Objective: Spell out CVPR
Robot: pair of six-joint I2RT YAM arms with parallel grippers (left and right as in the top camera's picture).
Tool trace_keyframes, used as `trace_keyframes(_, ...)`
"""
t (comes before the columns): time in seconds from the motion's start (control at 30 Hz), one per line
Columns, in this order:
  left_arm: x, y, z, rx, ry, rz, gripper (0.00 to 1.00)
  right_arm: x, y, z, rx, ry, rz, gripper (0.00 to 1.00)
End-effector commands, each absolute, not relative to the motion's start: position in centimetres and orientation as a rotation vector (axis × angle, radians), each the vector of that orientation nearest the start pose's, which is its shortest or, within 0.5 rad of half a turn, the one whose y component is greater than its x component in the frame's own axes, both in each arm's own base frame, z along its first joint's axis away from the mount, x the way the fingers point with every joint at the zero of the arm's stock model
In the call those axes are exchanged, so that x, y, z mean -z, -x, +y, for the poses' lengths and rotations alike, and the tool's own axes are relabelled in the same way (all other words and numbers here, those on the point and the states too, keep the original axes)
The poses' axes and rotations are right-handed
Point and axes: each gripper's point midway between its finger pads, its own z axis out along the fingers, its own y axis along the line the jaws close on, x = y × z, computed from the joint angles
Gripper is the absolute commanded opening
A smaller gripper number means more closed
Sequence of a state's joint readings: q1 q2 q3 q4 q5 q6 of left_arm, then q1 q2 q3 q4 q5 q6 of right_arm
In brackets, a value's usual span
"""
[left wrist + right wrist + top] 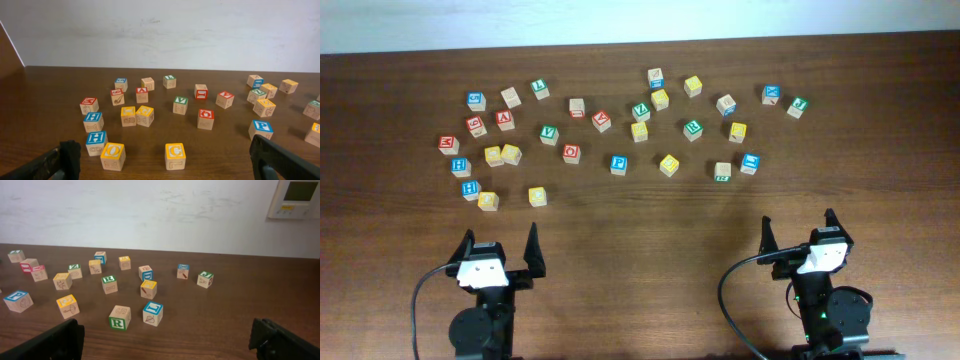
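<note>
Lettered wooden blocks lie scattered across the far half of the table. A yellow C block (537,195) (175,156) sits nearest my left gripper (500,252) (161,175), which is open and empty just in front of it. A green V block (549,134) (180,105) and a blue P block (618,164) (261,128) (17,300) lie further back. A green R block (722,172) (119,317) sits ahead of my right gripper (798,235) (167,347), which is open and empty.
A yellow O block (113,155) and a blue H block (96,142) lie left of the C block. A blue L block (152,313) stands beside the R block. A second green R block (692,129) lies further back. A wall runs behind the table.
</note>
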State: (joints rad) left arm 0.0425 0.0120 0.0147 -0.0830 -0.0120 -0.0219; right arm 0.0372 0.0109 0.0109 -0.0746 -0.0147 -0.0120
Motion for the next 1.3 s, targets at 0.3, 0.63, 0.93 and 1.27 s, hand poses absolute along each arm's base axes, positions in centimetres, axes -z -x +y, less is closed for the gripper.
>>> trace_keyframes(0.3,-15.5,-24.6,1.3,-0.038,0.051,1.653,0.99,-15.4,-24.6,1.1,-0.019,0.052,1.655,0.98)
trace_keyframes(0.63,-15.5,-24.6,1.3,-0.038,0.052,1.653,0.99,-15.4,-24.6,1.1,-0.019,0.052,1.654,0.98)
trace_keyframes(0.93,-15.5,-24.6,1.3,-0.038,0.051,1.653,0.99,-15.4,-24.6,1.1,-0.019,0.052,1.654,0.98)
trace_keyframes(1.27,-27.2,-21.7,-5.4,0.183,-0.307,1.141,0.99,-15.4,-24.6,1.1,-0.019,0.052,1.654,0.98)
